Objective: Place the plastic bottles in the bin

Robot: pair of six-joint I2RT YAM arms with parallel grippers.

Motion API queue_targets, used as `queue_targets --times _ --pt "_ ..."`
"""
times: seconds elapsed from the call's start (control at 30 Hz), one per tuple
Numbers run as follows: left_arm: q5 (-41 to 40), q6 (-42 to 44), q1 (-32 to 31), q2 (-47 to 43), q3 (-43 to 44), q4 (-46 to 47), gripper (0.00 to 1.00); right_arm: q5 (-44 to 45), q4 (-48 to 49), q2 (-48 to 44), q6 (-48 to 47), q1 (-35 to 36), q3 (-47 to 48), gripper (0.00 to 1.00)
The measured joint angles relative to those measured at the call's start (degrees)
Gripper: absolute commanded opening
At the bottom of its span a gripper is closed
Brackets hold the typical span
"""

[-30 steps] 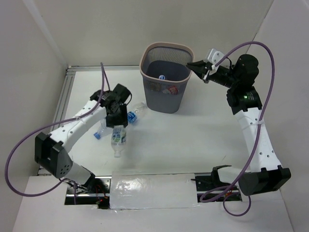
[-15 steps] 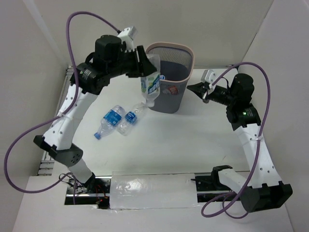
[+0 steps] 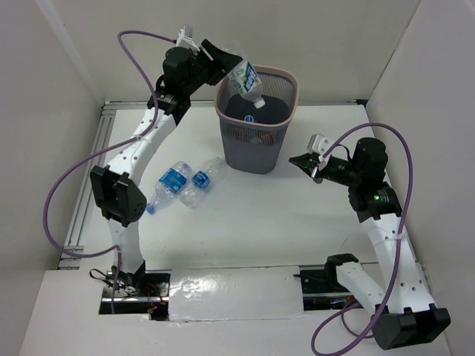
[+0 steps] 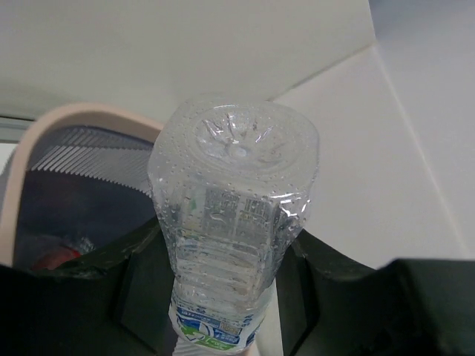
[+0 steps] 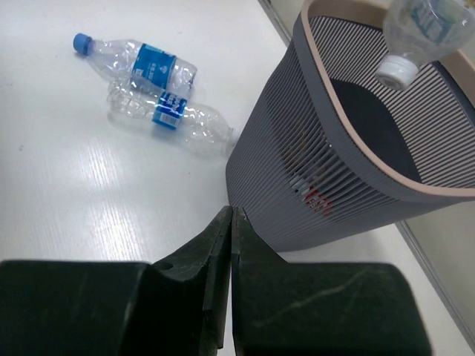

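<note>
My left gripper (image 3: 226, 63) is shut on a clear bottle with a green-white label (image 3: 246, 79), held cap-down over the far-left rim of the grey mesh bin (image 3: 256, 152). In the left wrist view the bottle (image 4: 234, 222) fills the space between my jaws, with the bin's rim (image 4: 44, 133) behind it. Two clear blue-labelled bottles (image 3: 172, 182) (image 3: 202, 180) lie side by side on the table left of the bin. A blue cap and red items show inside the bin. My right gripper (image 3: 295, 161) is shut and empty, to the right of the bin; its view shows the bin (image 5: 349, 178) and both lying bottles (image 5: 148, 67).
White walls enclose the table on the left, back and right. A metal rail (image 3: 93, 159) runs along the left edge. A purple cable loops above the left arm.
My left arm has swung the bottle up and right, from beside the bin's left wall to over its rim. My right gripper has moved down and away from the bin.
</note>
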Motion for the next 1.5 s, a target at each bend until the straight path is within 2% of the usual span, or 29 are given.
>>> queue_targets --times 0.07,0.1,0.17,0.23,0.3,0.43,0.6,0.73,0.8,0.9,1.0,1.23,1.3,1.43,1.5 --pt "-0.26 -3.26 0.87 3.19 0.98 2.62 0.43 0.09 -0.33 -0.63 -0.15 0.00 -0.61 0.20" --pt "-0.98 -4.13 0.98 4.50 0.98 3.13 0.69 0.17 -0.46 -0.79 -0.26 0.00 -0.74 0.51" --pt "-2.91 -3.80 0.59 6.99 2.56 1.70 1.00 0.57 -0.61 -0.83 -0.33 0.28 -0.81 0.81" --pt "-4.44 -2.27 -0.26 10.19 7.02 -1.27 1.00 0.96 -0.76 -0.83 -1.05 0.61 -0.87 1.00" --pt "-5.38 -0.24 -1.29 12.63 11.34 -4.39 1.00 0.63 -1.18 -0.70 -2.82 1.11 -0.96 1.00" --pt "-5.60 3.67 -2.47 10.58 9.88 -5.07 1.00 -1.92 -2.82 1.49 -11.37 4.20 -1.70 1.00" --pt "-5.62 9.57 -1.99 1.77 5.29 -6.16 1.00 -1.25 -3.13 10.12 -25.29 15.34 -2.34 1.00" --pt "-8.98 14.51 -0.68 -15.80 -9.22 -8.50 1.00 4.79 1.03 19.85 -34.27 26.95 -2.93 1.00" --pt "-12.52 16.94 0.52 -27.47 -19.98 -9.31 1.00 8.17 4.42 25.42 -37.09 31.30 -2.91 1.00" --pt "-18.40 18.60 3.89 -43.17 -35.54 -12.81 1.00 13.42 9.70 34.84 -39.76 36.02 -1.88 1.00" --pt "-23.39 19.47 8.02 -53.22 -47.47 -18.95 1.00 18.56 13.68 44.39 -41.29 38.64 2.01 1.00" --pt "-25.83 19.50 14.03 -59.32 -64.15 -33.53 1.00 28.55 21.84 62.47 -42.47 40.63 16.13 1.00" --pt "-25.79 19.45 14.62 -60.59 -65.16 -34.53 1.00 30.67 22.71 66.29 -43.06 40.72 19.56 1.00" --pt "-25.51 19.41 16.61 -63.32 -66.05 -35.26 1.00 31.17 20.70 72.65 -45.99 40.79 26.43 0.92" --pt "-25.31 19.41 17.62 -63.04 -66.10 -35.12 1.00 30.01 17.31 74.82 -48.59 40.76 29.31 0.79"
